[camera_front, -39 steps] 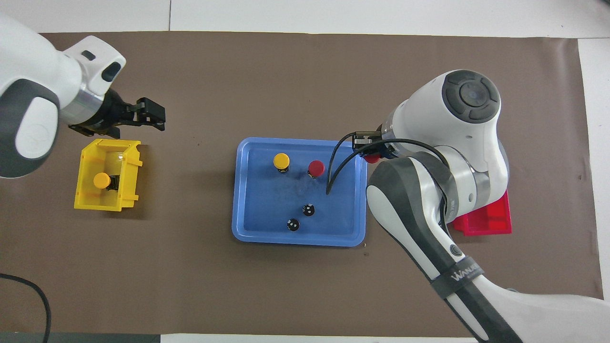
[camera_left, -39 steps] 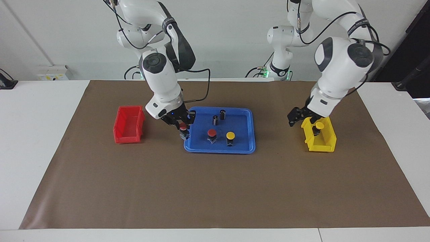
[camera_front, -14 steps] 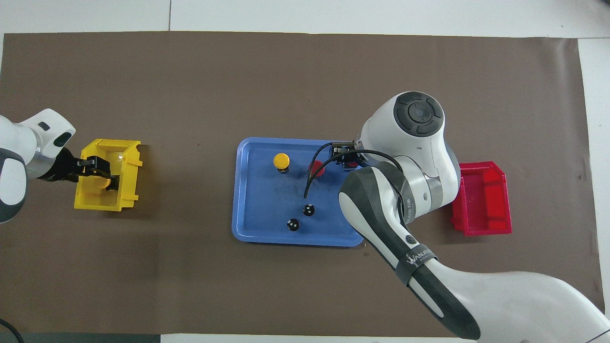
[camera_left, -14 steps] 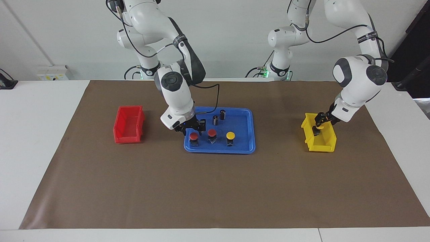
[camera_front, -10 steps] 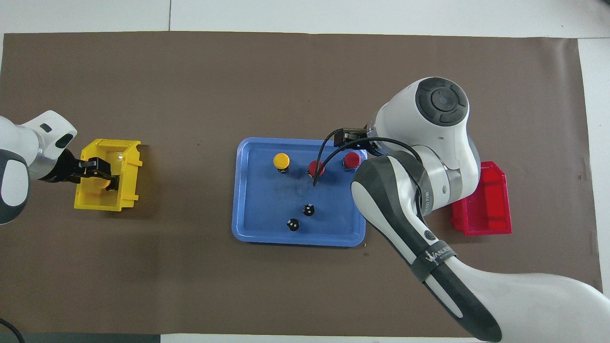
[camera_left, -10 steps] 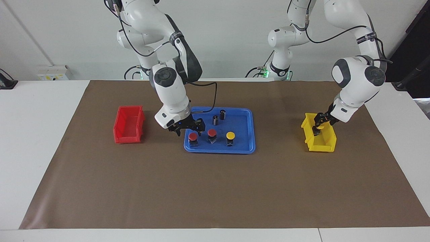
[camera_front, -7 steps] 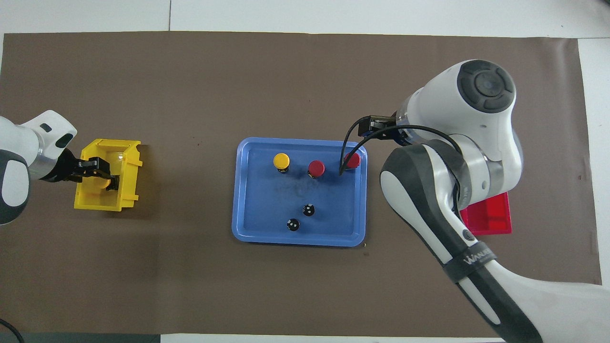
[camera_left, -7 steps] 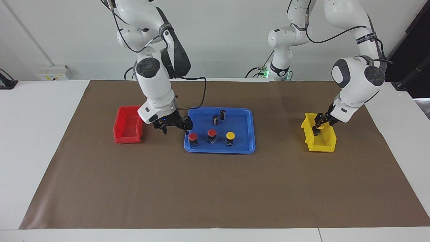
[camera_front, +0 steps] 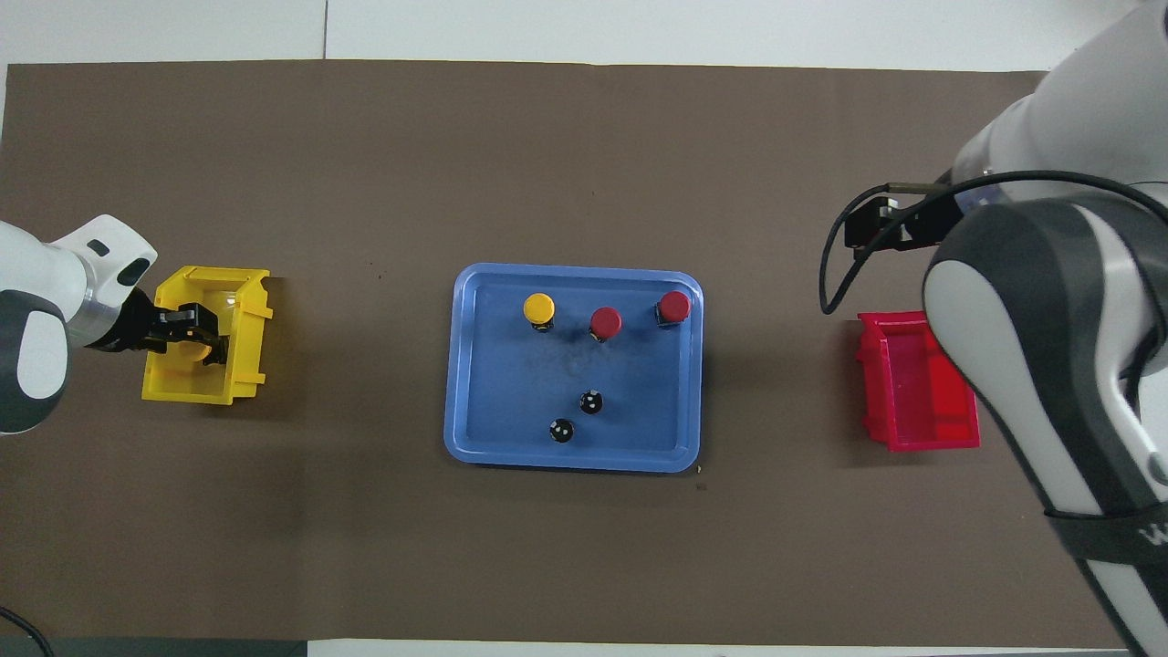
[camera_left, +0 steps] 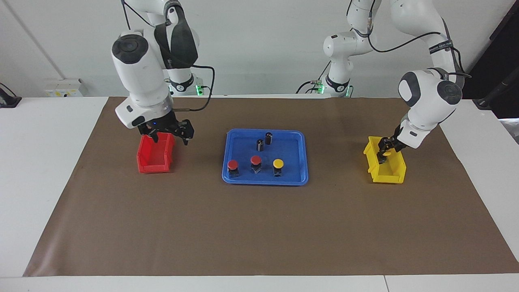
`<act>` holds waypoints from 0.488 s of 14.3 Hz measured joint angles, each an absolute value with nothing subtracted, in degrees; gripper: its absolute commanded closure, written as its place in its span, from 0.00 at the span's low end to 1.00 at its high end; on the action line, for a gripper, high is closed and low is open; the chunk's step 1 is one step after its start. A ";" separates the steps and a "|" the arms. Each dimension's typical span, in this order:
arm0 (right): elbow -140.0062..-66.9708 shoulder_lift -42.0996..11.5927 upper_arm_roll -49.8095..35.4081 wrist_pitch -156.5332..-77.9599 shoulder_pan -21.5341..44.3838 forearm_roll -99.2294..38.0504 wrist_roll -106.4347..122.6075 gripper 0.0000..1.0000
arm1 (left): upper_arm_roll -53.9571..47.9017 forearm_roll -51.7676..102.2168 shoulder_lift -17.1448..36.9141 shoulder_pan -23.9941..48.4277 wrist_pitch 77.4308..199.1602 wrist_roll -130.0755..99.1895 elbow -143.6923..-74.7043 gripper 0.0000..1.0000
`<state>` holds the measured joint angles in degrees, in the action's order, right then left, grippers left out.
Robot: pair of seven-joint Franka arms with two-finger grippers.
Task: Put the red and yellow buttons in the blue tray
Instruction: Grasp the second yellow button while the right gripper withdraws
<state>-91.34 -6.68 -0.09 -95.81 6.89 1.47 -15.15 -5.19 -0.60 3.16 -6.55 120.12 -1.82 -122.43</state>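
Blue tray (camera_left: 302,156), two red buttons (camera_left: 232,164), yellow button (camera_left: 278,163), red bin (camera_left: 155,162), yellow bin (camera_left: 395,172), perhaps black gripper (camera_left: 383,151)

We see a smooth white worktop (camera_left: 44,170) under a matt brown paper-like sheet (camera_left: 259,227), faintly creased. On it sits a blue tray (camera_left: 302,162) of smooth plastic with a slight sheen. The red bin (camera_left: 152,162) and yellow bin (camera_left: 391,172) look like moulded plastic, the yellow one faintly translucent. The red and yellow buttons (camera_left: 255,161) have smooth matt caps on black bases. Both arms wear glossy white shells with dark grey matt joints; their fingers (camera_left: 185,132) look like matt black plastic.
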 measured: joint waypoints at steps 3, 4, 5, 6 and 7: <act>-90.19 -3.66 -0.06 -92.66 1.89 1.34 -12.12 0.00 | -5.19 -0.60 3.16 -6.41 120.83 -2.28 -123.28 0.33; -88.74 -3.24 -0.08 -89.85 0.93 1.08 -10.30 0.00 | -5.19 -0.60 3.16 -6.41 120.91 -2.44 -123.33 0.36; -87.08 -3.19 -0.08 -87.48 0.04 0.62 -8.47 0.00 | -5.19 -0.60 3.15 -6.40 120.97 -2.58 -123.33 0.37; -86.09 -3.18 -0.08 -86.29 -0.87 0.20 -6.89 0.00 | -5.19 -0.60 3.14 -6.40 121.02 -2.69 -123.34 0.46; -85.98 -3.19 -0.07 -86.04 -1.67 0.02 -5.86 0.00 | -5.19 -0.60 3.13 -6.40 121.04 -2.71 -123.34 0.58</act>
